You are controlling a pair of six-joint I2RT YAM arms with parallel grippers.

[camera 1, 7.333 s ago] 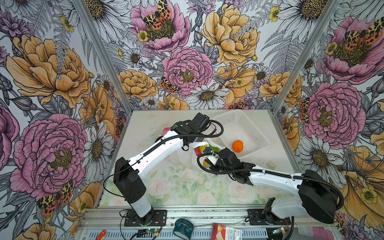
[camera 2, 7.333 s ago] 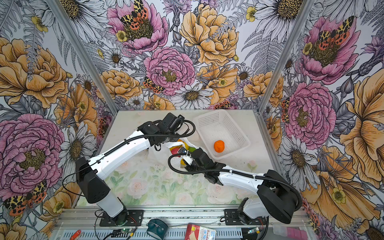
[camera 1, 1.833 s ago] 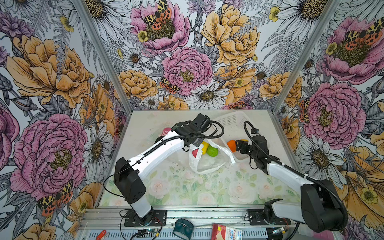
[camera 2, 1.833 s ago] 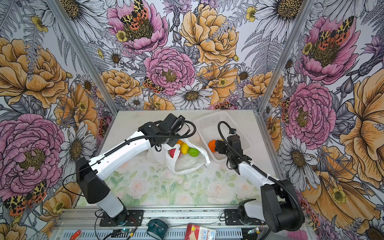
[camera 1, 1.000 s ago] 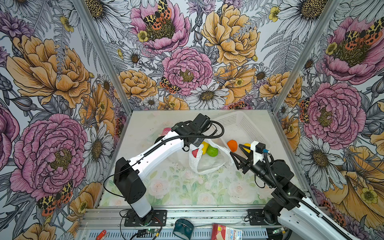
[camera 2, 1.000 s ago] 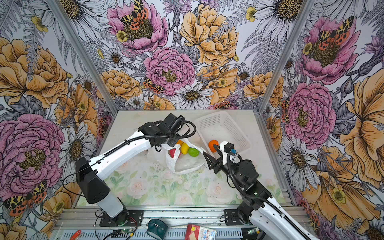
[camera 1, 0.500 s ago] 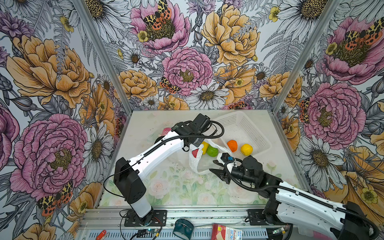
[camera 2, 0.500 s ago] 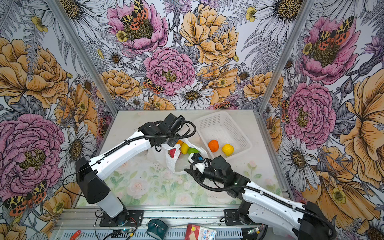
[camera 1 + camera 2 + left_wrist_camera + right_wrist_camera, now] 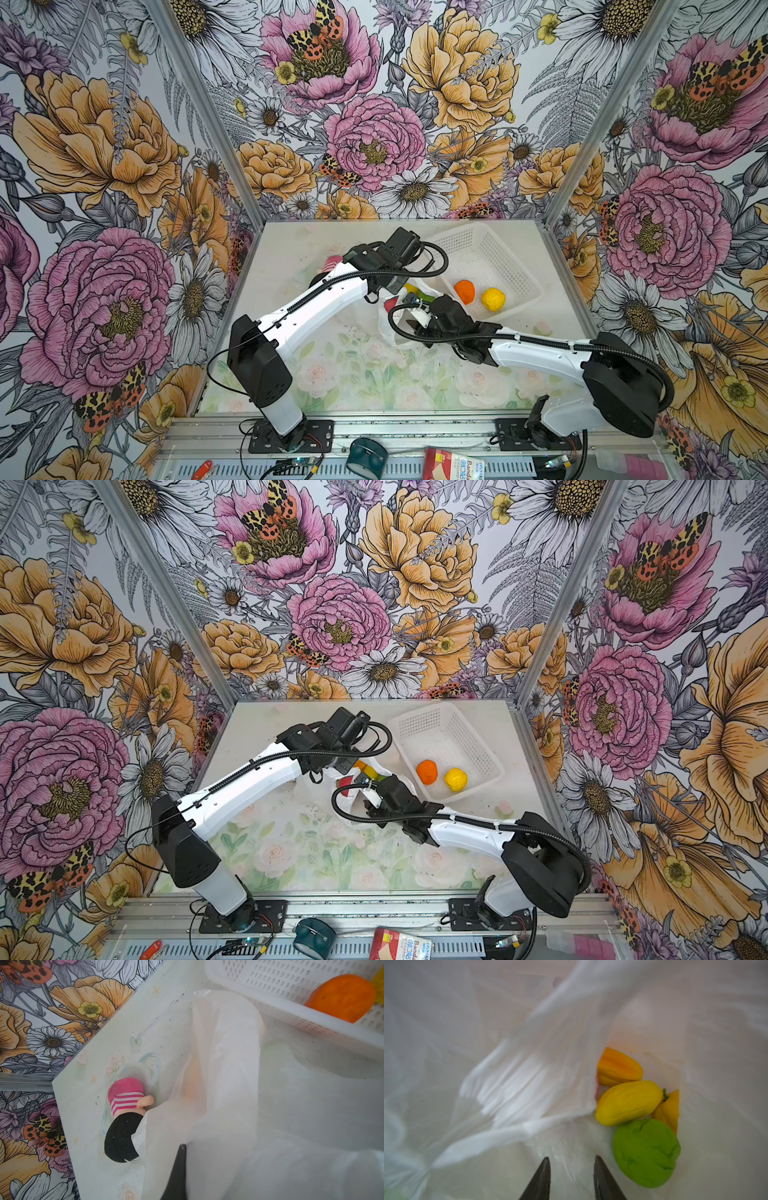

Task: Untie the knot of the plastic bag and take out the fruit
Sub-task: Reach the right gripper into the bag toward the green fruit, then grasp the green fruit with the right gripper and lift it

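Note:
The plastic bag (image 9: 387,331) lies open at mid-table, and no knot shows on it. My left gripper (image 9: 185,1147) is shut on the plastic bag's film and holds its rim up; only one dark finger (image 9: 179,1169) shows. My right gripper (image 9: 571,1159) is inside the bag mouth, open, with nothing between its fingertips but bag film below them. Fruit lies in the bag just ahead of it: a green one (image 9: 646,1153), a yellow one (image 9: 629,1102) and two orange-yellow pieces (image 9: 618,1070). An orange fruit (image 9: 464,291) and a yellow fruit (image 9: 493,299) lie in the basket.
The white perforated basket (image 9: 478,249) stands at the back right, touching the bag's edge. A pink-and-white striped plush toy with a black part (image 9: 124,1105) lies on the table behind the bag, near the left wall. Floral walls close in three sides.
My right gripper has left the basket, where a yellow fruit now lies beside the orange one. It has swung down into the bag mouth with narrower jaws. The left arm has held still.

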